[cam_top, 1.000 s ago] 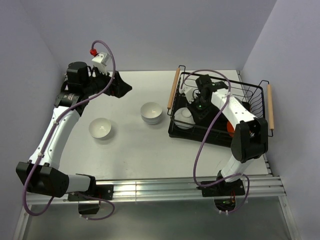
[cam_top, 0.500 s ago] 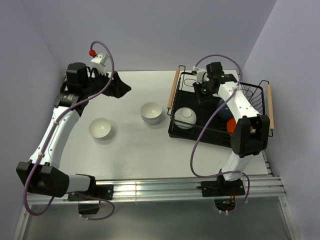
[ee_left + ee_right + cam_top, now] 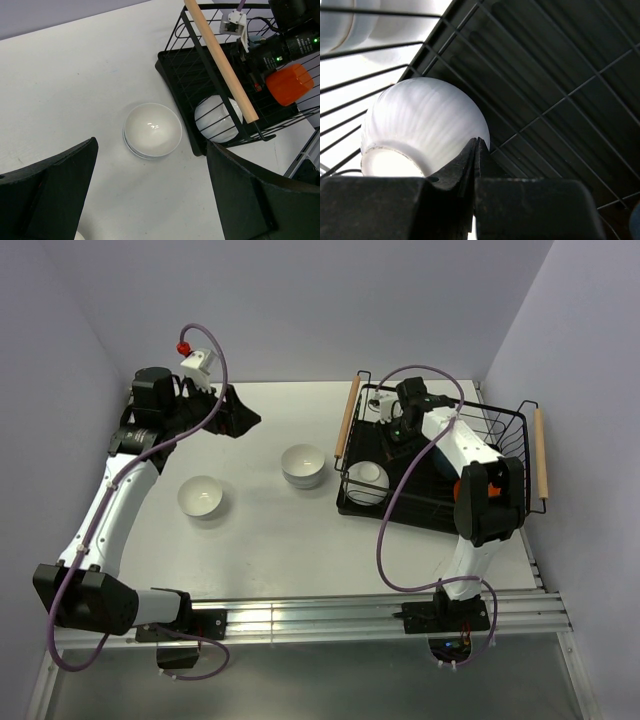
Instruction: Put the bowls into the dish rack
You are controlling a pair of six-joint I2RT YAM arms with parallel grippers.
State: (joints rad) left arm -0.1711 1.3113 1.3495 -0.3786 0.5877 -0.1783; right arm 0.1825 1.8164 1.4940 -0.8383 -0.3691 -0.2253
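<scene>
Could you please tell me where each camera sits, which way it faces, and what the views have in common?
Top external: above and behind the arm bases, looking down on the table; both whole arms show.
Left wrist: over the table's far left, looking down toward the dish rack; its own open fingers fill the bottom corners.
Right wrist: inside the rack, facing a ribbed white bowl close up; its shut fingers show at the bottom.
Shared: top and left-wrist views both show the rack and the loose white bowl beside it.
</scene>
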